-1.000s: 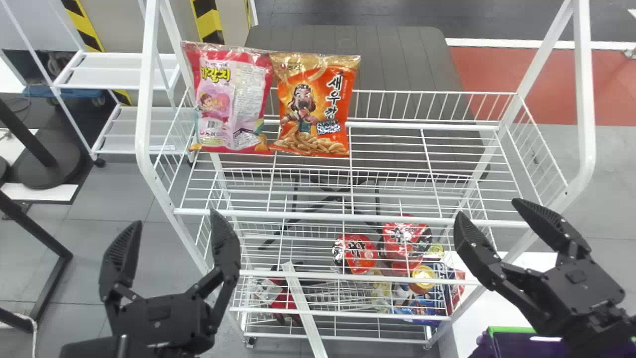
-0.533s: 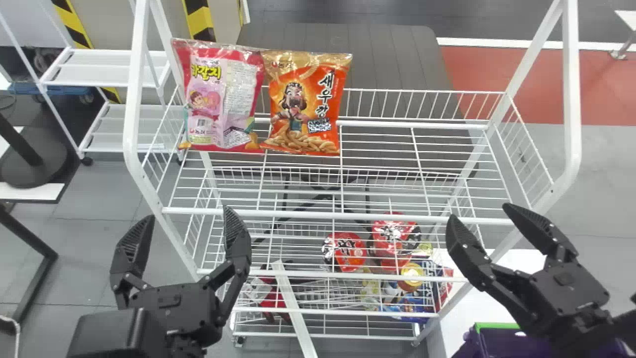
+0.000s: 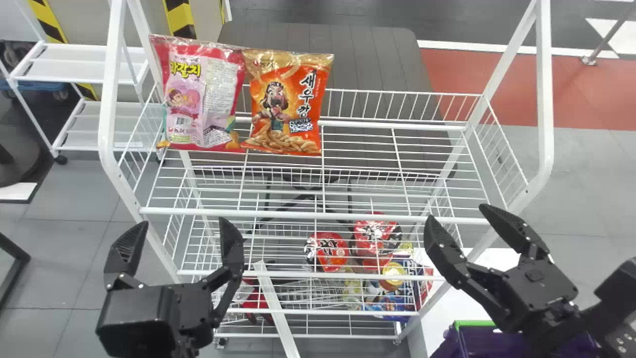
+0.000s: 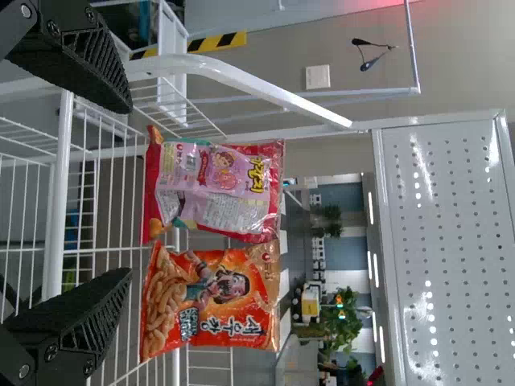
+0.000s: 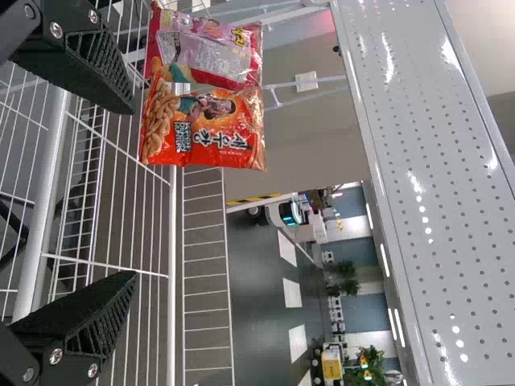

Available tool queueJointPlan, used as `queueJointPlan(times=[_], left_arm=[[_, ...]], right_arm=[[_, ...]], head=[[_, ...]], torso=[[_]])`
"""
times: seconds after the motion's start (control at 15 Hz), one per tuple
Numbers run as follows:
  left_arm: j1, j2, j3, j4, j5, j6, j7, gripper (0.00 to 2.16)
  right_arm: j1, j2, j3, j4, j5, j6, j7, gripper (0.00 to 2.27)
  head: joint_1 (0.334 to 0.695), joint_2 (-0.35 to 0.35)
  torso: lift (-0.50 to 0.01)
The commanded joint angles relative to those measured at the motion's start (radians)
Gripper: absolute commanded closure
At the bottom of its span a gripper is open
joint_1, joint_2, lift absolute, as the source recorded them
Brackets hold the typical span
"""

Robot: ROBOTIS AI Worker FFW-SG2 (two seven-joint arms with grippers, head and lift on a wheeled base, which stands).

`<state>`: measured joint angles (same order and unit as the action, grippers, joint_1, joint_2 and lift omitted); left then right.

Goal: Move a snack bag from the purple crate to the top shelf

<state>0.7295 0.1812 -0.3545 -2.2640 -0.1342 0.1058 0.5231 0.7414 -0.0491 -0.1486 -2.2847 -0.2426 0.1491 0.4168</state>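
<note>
An orange snack bag (image 3: 285,107) stands on the top shelf (image 3: 318,215), toward the robot's left end, its edge against a pink-and-red bag (image 3: 203,99). Both are up by the back rail (image 3: 397,91); which one the task means, an onlooker cannot tell, though the placing looks finished. The orange pack carries bold dark lettering and a cartoon figure, the pink one a barcode and dense small print. Out in front, the left gripper (image 3: 184,223) and right gripper (image 3: 458,213) hang with fingers spread wide, holding nothing. The danger now is a knock: a fingertip catching the front wires could jolt the rack and tip a bag forward, and one slumping bag could drag its neighbour along. Red-topped tubs (image 3: 330,251) sit lower down. To the robot's right waits the purple crate (image 3: 474,323), contents hard to make out — the right arm, passing above, could clip its rim if lowered carelessly.
</note>
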Motion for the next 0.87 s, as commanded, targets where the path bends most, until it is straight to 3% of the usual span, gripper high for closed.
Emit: queueJointPlan(times=[0.0,0.8], left_arm=[[-0.005,0.0,0.003,0.004,-0.007,-0.002,0.005,0.1],[-0.018,0.0,0.012,0.014,0.011,-0.011,0.005,0.11]], right_arm=[[-0.007,0.0,0.003,0.002,0.009,0.007,0.0,0.1],[-0.011,0.0,0.009,0.011,0.008,0.001,0.0,0.1]], head=[[0.695,-0.067],[0.695,-0.044]], torso=[[0.0],[0.0]])
